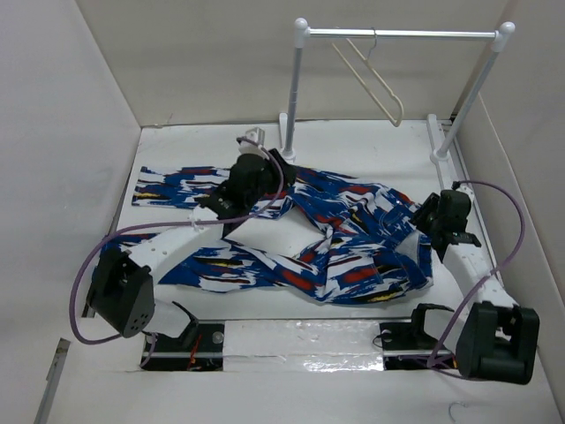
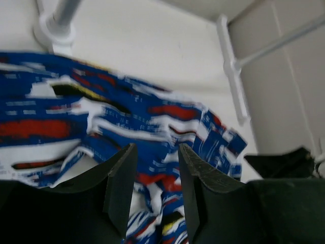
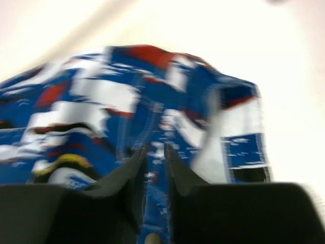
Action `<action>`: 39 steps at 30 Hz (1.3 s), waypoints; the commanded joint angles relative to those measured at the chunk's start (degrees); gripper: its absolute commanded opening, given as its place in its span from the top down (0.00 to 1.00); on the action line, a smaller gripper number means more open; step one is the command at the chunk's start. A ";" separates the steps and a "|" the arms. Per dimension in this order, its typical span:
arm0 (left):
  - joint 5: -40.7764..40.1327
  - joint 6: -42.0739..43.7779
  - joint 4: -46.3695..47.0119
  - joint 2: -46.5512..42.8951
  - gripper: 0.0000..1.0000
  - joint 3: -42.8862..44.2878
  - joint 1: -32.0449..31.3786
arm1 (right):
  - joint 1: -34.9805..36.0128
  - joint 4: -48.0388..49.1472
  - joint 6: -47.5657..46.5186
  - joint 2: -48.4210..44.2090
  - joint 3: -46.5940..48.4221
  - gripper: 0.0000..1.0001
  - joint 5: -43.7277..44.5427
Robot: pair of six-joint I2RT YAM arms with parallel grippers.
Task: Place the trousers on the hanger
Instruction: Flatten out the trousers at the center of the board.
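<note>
Left gripper (image 2: 156,152) hovers over the trousers (image 1: 335,238) near the middle of the counter (image 1: 353,146), toward its far edge. We see its jaws a narrow gap apart, with patterned cloth showing through the gap; we cannot tell whether they touch it. Right gripper (image 3: 155,150) sits at the crumpled heap by the right edge, jaws partly open over the cloth. We see the trousers sprawled across the counter, both legs stretched flat toward the left edge, the rest bunched toward the right. We see the hanger (image 1: 375,79) hooked on the rail (image 1: 397,34) along the far edge, near the far right corner, well apart from the cloth
</note>
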 commanded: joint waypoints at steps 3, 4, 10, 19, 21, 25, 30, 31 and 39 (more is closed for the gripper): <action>-0.81 3.25 2.34 0.63 0.55 -9.70 -4.61 | -5.79 2.60 -1.89 6.44 0.40 0.32 -3.62; -2.99 3.77 2.07 0.81 0.51 -11.44 -5.59 | -6.49 3.13 -1.71 6.62 -0.21 0.30 -3.62; -0.03 5.01 5.76 5.90 0.18 -12.53 -6.39 | -8.51 7.18 -1.80 12.58 1.27 0.28 -5.19; -2.13 5.19 10.22 14.87 0.19 -10.23 -4.54 | -10.98 12.79 -2.50 23.94 10.50 0.85 -8.01; -1.52 4.22 13.92 15.66 0.26 -12.07 -3.23 | -10.98 15.69 -2.85 23.85 11.12 0.99 -11.59; -1.86 1.07 20.26 18.12 0.83 -12.70 -2.17 | -10.36 11.06 -4.61 24.98 17.60 1.00 -11.62; -2.31 0.09 21.40 16.30 1.00 -14.53 -0.94 | -11.07 11.22 -5.23 27.26 24.55 1.00 -11.00; -3.00 0.18 21.93 15.41 1.00 -15.41 -0.94 | -11.07 10.52 -5.57 28.41 26.48 1.00 -10.83; -6.78 1.58 18.95 7.07 1.00 -22.09 -0.94 | -14.32 4.88 -6.37 41.42 42.41 1.00 -12.41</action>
